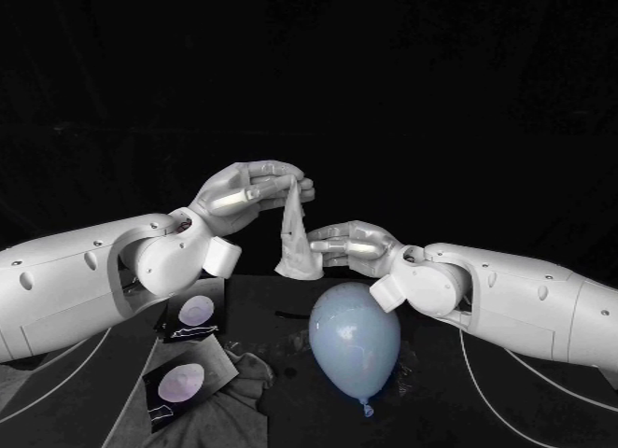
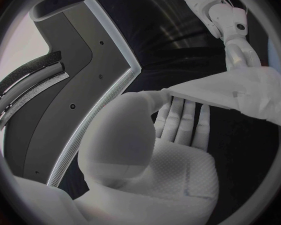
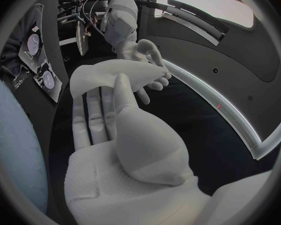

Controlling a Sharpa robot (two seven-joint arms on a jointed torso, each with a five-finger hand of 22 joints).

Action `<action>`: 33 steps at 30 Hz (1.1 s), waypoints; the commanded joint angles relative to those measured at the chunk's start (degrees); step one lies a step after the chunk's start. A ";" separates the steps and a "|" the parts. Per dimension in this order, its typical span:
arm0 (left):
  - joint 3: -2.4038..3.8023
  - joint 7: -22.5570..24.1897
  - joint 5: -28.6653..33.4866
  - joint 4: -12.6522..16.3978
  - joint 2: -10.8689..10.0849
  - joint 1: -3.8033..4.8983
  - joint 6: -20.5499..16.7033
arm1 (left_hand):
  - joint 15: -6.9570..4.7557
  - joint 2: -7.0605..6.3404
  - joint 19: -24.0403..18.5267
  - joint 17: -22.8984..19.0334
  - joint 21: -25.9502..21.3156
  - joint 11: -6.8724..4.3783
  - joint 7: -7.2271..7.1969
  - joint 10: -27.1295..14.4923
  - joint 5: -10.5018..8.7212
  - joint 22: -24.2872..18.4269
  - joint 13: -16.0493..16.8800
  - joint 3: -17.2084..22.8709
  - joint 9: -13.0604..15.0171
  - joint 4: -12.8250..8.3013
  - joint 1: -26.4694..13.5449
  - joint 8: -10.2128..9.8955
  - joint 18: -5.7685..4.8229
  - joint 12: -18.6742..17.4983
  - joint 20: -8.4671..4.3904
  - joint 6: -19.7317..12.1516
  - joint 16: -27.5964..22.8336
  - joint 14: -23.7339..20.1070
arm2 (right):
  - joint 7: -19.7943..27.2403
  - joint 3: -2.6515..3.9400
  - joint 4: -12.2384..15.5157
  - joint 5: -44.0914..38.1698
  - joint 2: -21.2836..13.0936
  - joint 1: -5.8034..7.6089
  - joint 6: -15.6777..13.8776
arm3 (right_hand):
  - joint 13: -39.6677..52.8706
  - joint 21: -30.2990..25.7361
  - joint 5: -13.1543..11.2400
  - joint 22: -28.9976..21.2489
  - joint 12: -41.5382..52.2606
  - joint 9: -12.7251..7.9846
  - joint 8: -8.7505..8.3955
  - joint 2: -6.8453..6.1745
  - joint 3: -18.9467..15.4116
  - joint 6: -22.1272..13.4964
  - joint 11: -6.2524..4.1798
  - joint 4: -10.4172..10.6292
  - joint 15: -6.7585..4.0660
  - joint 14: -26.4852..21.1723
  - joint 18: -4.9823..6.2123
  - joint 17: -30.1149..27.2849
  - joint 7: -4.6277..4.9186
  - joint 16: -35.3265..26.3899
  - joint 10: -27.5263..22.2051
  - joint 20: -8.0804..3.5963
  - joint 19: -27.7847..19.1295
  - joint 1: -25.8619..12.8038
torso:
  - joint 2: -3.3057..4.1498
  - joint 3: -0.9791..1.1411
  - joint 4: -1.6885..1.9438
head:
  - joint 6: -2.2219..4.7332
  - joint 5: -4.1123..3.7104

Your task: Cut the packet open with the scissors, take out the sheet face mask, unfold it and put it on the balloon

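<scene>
A: Left hand [image 1: 245, 194]?
B: Raised, pinching the top of the folded sheet face mask [image 1: 297, 238].
A: Right hand [image 1: 352, 245]?
B: Lower, gripping the mask's bottom end, near the balloon [image 1: 354, 338] lying on the black table [image 1: 417, 392].
A: Packet [image 1: 195, 315]?
B: Flat on the table, left of the balloon.

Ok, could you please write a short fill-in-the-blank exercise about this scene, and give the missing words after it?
1. The silver left hand grips the top of the white folded sheet mask, and the silver right hand grips its ___ part.
2. The pale blue rubber balloon lies on the black table, directly below the ___ hand.
3. The two dark pieces of the cut packet lie on the robot's ___ side of the balloon.

Missing words: lower; right; left.
</scene>
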 commanded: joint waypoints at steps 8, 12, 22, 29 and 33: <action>0.05 -0.04 0.07 -0.23 0.04 0.05 0.92 | 0.28 0.10 -0.40 -0.17 -0.37 0.06 -0.01 -0.62 0.19 -0.06 -0.07 0.13 6.75 0.37 -0.01 0.33 -0.97 -0.15 0.02 -0.37 -0.46 -0.43 | 1.85 0.04 1.06 -3.14 -0.51 -0.02 -5.42 | 0.84 0.57 -0.04 -0.10 0.81 -0.33 -0.17 2.73 -0.53 0.53 0.08 -1.80 -0.21 -0.30 1.10 1.17 0.22 1.19 0.00 -0.28 1.33 0.53 | -0.05 -0.06 0.02 | -0.04 -0.05; 0.04 0.04 -0.21 -0.36 0.00 0.03 0.32 | 0.32 -0.14 -0.37 -0.29 -0.41 0.06 0.13 -0.85 0.20 -0.04 -0.09 0.19 6.82 0.29 0.03 0.33 -1.04 -0.18 0.00 -0.48 -0.65 -0.59 | 2.17 0.04 1.56 -3.68 -0.84 -0.02 -7.94 | 1.29 0.90 -0.01 -0.06 1.26 -0.37 0.00 2.91 0.74 1.23 -0.06 -4.31 -0.76 0.01 1.18 1.68 0.35 1.89 -0.09 -0.55 2.04 3.23 | -0.01 -0.05 0.02 | -0.14 -0.04; -0.02 0.48 -0.30 -1.68 -0.14 -0.41 -3.67 | 0.47 -1.20 -0.22 -0.83 -0.47 0.10 1.47 -1.82 0.21 0.05 -0.10 1.26 6.37 -0.75 0.83 -0.33 -1.20 -0.16 -0.02 -0.80 -1.39 -1.05 | 3.84 0.12 3.78 -6.03 -2.31 -0.02 -18.04 | 3.64 5.93 0.00 4.02 2.98 -1.83 -0.87 2.74 8.25 3.15 0.34 -11.63 -1.80 2.16 0.92 2.27 0.50 2.33 0.22 -1.55 4.08 2.00 | -0.02 -0.03 -0.02 | -0.32 -0.27; -0.13 0.37 -0.19 -2.99 -0.05 -1.59 -5.86 | 1.51 -2.11 -2.32 -1.84 -1.26 1.02 2.45 -4.68 0.21 -0.12 -0.16 2.77 5.08 -2.03 1.21 -1.15 -2.21 -0.14 0.04 0.28 -3.26 -3.72 | 4.64 0.29 4.92 -7.45 -3.02 0.11 -22.28 | 4.12 7.33 -0.01 5.56 3.09 -2.20 -1.16 2.49 9.52 3.41 0.16 -11.71 -1.95 2.43 0.92 2.43 0.37 2.26 0.24 -1.76 3.31 1.61 | -0.02 -0.05 0.03 | -0.23 -0.40; -0.28 0.26 0.15 -3.67 0.04 -2.16 -6.87 | 1.84 -2.28 -2.73 -2.18 -1.42 1.34 2.80 -5.71 0.21 -0.09 -0.14 3.63 4.43 -3.03 1.75 -1.64 -2.43 -0.07 0.05 0.46 -3.46 -4.83 | 4.78 0.42 5.35 -8.41 -3.23 0.27 -23.49 | 4.22 7.64 -0.01 5.91 3.10 -2.28 -1.22 2.43 9.73 3.45 0.14 -11.72 -1.98 2.47 0.91 2.46 0.35 2.24 0.23 -1.79 3.12 1.59 | -0.02 -0.05 0.05 | -0.19 -0.42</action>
